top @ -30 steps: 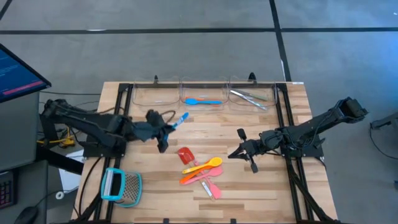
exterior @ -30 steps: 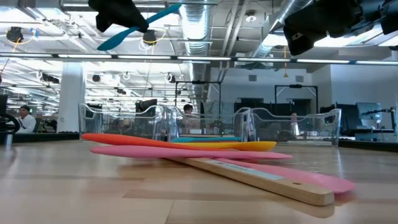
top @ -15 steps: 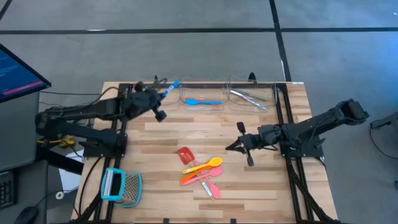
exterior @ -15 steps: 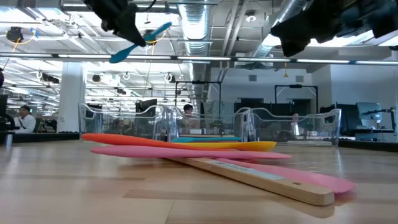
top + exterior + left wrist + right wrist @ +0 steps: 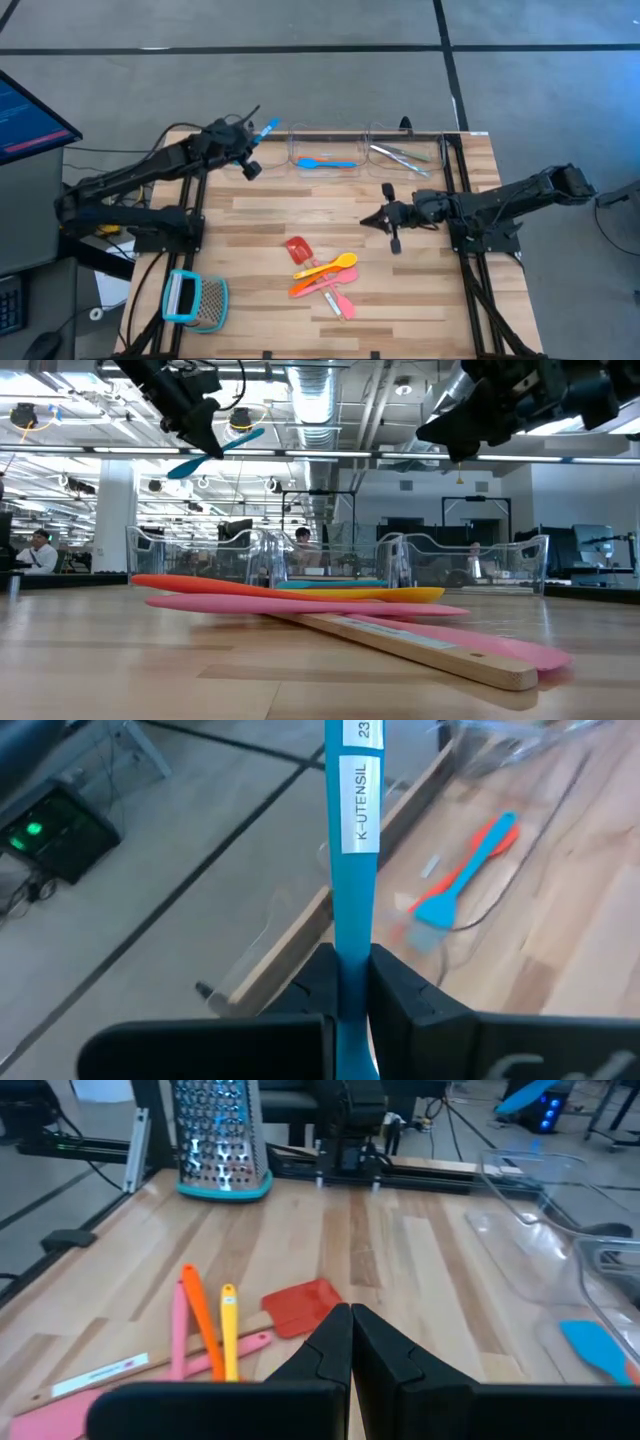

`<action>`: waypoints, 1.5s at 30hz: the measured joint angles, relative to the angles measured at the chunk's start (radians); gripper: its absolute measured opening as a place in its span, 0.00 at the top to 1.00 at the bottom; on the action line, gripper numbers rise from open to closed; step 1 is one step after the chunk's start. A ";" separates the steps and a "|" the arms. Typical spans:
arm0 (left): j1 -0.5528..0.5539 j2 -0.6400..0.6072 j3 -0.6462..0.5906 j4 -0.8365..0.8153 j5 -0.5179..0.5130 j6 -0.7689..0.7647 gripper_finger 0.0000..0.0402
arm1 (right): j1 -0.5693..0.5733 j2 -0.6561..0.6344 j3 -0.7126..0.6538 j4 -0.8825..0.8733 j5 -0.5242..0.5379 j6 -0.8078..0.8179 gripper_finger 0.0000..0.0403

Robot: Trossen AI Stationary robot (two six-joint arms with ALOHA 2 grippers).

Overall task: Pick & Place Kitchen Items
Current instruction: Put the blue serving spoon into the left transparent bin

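Left arm holds a blue utensil in the air; right arm hangs over the table with nothing in it.

The left gripper (image 5: 250,135), raised beside the clear bins (image 5: 330,150), pinches the blue utensil (image 5: 352,850) by its handle. Another blue spoon (image 5: 325,162) lies in the middle bin, to its right. The right gripper (image 5: 375,222) has its fingers pressed together, empty; just below and left of it lie the red-headed spatula (image 5: 298,249), the orange spoon (image 5: 318,279), yellow spoon (image 5: 328,265) and pink spatula (image 5: 338,297).

Floor (image 5: 300,90): grey, crossed by dark seam lines.
Ceiling (image 5: 330,390): bare ducts, pipes, strip lights.
Monitor (image 5: 25,115): lit blue, left of the table.
Person (image 5: 40,550): seated far left, among desks.
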 joint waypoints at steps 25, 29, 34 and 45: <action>0.274 0.403 0.164 -0.193 0.092 0.124 0.98 | -0.027 0.000 0.000 0.010 0.000 0.004 1.00; 0.296 0.452 0.164 -0.212 0.139 0.124 0.98 | -0.021 0.000 0.000 0.004 -0.001 0.003 1.00; 0.296 0.522 0.164 -0.207 0.161 0.170 0.98 | -0.021 0.000 0.000 -0.003 -0.001 -0.004 1.00; 0.310 0.666 0.164 -0.165 0.164 0.184 0.98 | -0.021 0.000 0.000 -0.016 -0.001 -0.004 1.00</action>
